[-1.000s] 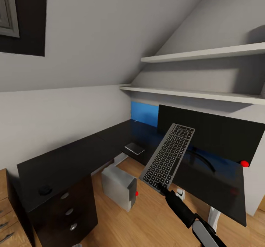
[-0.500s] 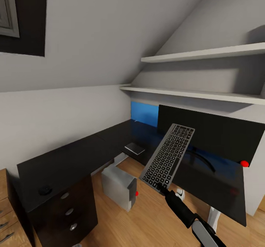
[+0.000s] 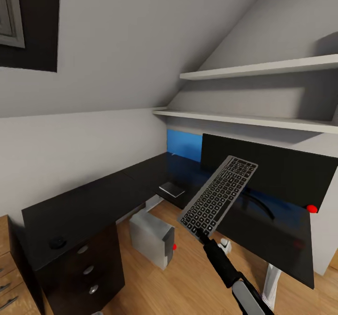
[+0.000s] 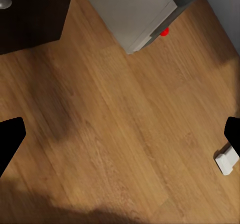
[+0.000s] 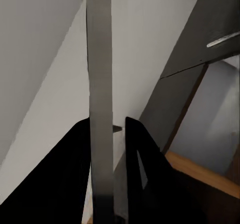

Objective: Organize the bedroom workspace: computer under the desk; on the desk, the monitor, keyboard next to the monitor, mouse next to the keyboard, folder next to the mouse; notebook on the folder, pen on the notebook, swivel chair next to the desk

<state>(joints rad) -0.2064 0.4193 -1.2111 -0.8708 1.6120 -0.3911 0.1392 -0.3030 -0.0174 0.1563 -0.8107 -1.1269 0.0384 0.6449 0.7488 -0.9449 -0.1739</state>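
Head view, keyboard [image 3: 218, 195] in right pincer [image 3: 199, 233], monitor [image 3: 270, 170] behind, computer [image 3: 151, 238] below

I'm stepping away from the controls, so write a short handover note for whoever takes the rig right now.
Right end effector: shut on the keyboard, held by one short edge, tilted in the air over the desk in front of the monitor.
Left end effector: open, holding nothing, pointing at the floor near the computer.
Done: computer under the desk; monitor on the desk.
Also on the desk: the notebook near the inner corner, the mouse far off above the drawers.
Left: lay the keyboard by the monitor, bring the mouse beside it, then folder, notebook, pen and swivel chair.
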